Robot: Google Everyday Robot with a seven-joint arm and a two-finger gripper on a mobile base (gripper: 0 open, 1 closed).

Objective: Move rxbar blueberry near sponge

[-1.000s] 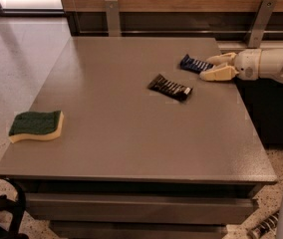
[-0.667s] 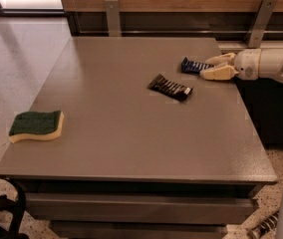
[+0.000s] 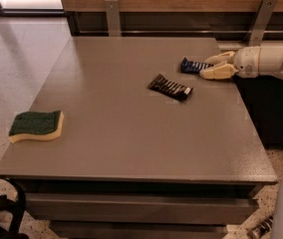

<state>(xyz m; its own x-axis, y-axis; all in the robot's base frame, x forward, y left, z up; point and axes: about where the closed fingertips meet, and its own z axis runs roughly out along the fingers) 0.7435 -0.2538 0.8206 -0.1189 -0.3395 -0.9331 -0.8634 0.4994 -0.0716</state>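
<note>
The rxbar blueberry (image 3: pixel 191 64) lies flat near the desk's (image 3: pixel 131 143) far right corner, close to the right edge. The end effector (image 3: pixel 205 67) reaches in over that right edge, its two pale fingers (image 3: pixel 220 72) closed on the bar's right end, holding it. A black-wrapped bar (image 3: pixel 170 87) lies just beside the blue one, toward the desk's middle. The sponge (image 3: pixel 36 125) sits well apart at the left edge, near the front left corner, green side up

There are two bars: a blue bar (image 3: pixel 191 64) at the jaws, a dark bar (image 3: pixel 170 87) near them. One sponge (image 3: pixel 36 125) lies well apart. One gripper (image 3: pixel 205 67) is at the table's (image 3: pixel 131 143) edge.
</note>
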